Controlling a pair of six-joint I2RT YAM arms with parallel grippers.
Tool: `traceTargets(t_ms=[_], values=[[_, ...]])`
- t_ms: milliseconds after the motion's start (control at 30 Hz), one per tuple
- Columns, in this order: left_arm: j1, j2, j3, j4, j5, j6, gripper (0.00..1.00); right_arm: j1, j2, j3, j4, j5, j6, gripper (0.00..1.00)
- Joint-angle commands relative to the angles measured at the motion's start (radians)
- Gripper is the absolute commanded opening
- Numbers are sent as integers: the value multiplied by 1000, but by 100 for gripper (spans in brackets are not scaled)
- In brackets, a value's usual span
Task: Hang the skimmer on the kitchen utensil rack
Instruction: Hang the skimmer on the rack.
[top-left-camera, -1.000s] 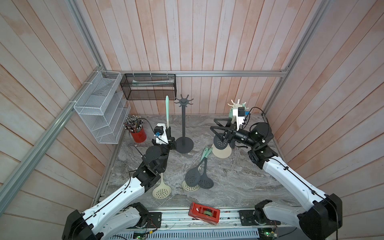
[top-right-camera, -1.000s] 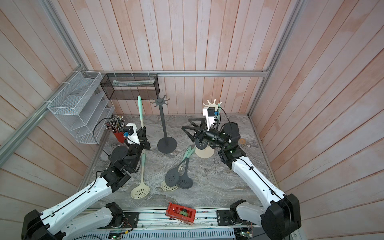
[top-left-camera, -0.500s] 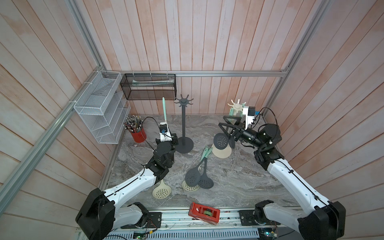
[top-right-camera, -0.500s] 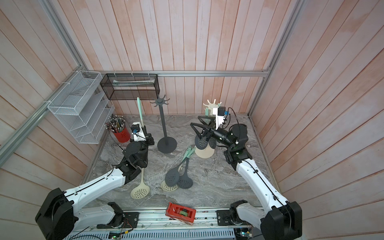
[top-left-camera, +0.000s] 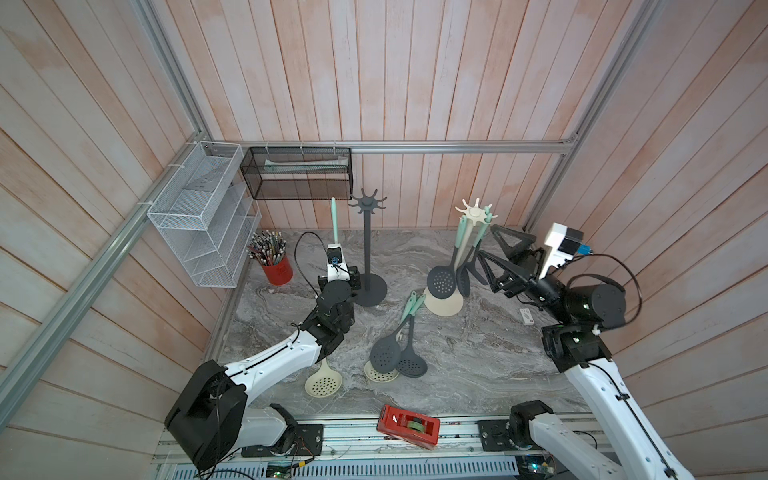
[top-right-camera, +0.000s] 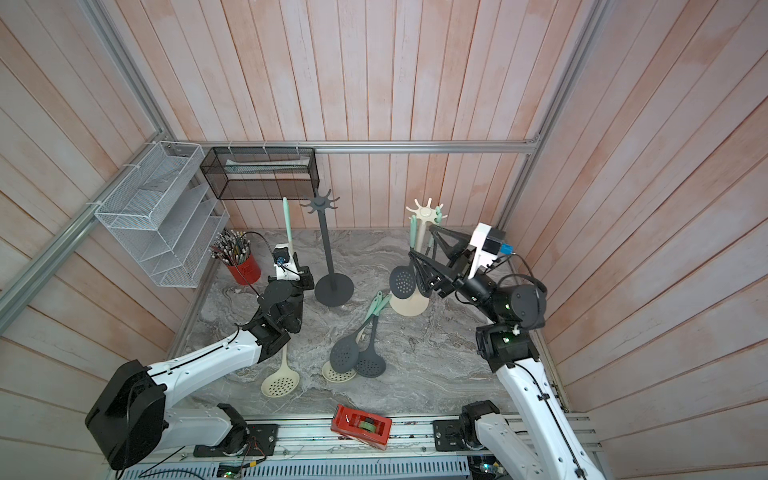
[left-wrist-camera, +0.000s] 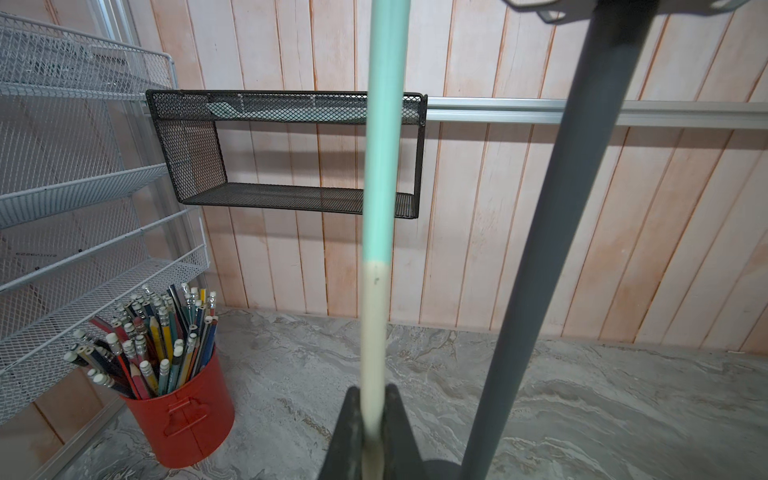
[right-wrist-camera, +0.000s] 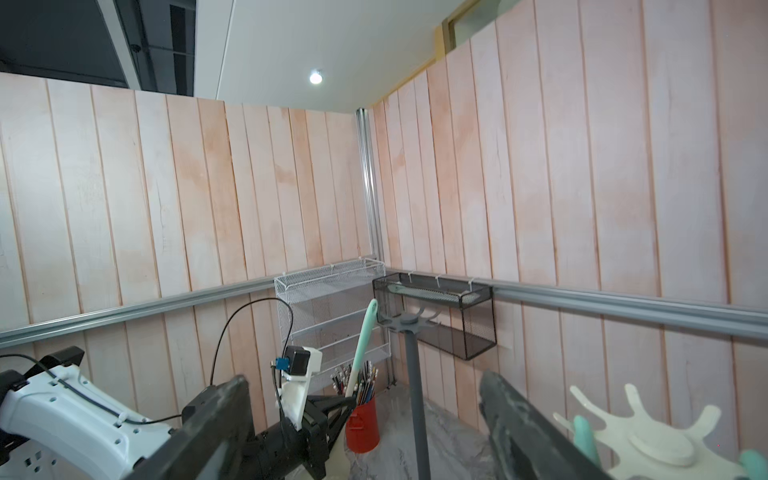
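My left gripper (left-wrist-camera: 371, 399) is shut on the cream shaft of a skimmer (left-wrist-camera: 380, 166) with a mint-green handle end. The skimmer stands upright: its handle (top-left-camera: 333, 216) reaches about as high as the hooks of the dark grey utensil rack (top-left-camera: 367, 249), just left of them, and its perforated cream head (top-left-camera: 323, 380) is low by the table. The rack's pole (left-wrist-camera: 561, 208) rises close beside the handle. My right gripper (top-left-camera: 485, 241) is open and holds nothing, beside a cream rack (top-left-camera: 473, 212) that carries hanging skimmers.
Several skimmers (top-left-camera: 395, 353) lie mid-table. A red pencil cup (top-left-camera: 276, 268) stands left of my left gripper. A white wire shelf (top-left-camera: 199, 224) and a black mesh basket (top-left-camera: 297, 174) hang on the walls. A red tape dispenser (top-left-camera: 408, 426) lies on the front rail.
My right gripper has drawn back to the right and slightly up, away from the cream rack, staying open. The left arm has swung a little while the skimmer stays upright by the grey rack.
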Motion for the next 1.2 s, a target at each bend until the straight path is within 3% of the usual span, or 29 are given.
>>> traceTargets(t_ms=[0,167,333,433,700,1167], values=[[7,13,35,36,-23,12,0,-20,-33,31,-146,198,-115,89],[10,36,45,62,-44,51,0,-124,22,110,-401,408,-79,89],[12,54,51,72,-48,58,0,-325,37,-22,-332,327,138,88],[7,52,46,93,-46,65,0,-390,31,-83,-292,307,194,88],[-45,80,38,226,-73,185,0,-447,38,-143,-297,314,196,88],[-58,85,27,219,-104,184,0,-523,63,-231,-219,226,267,88]])
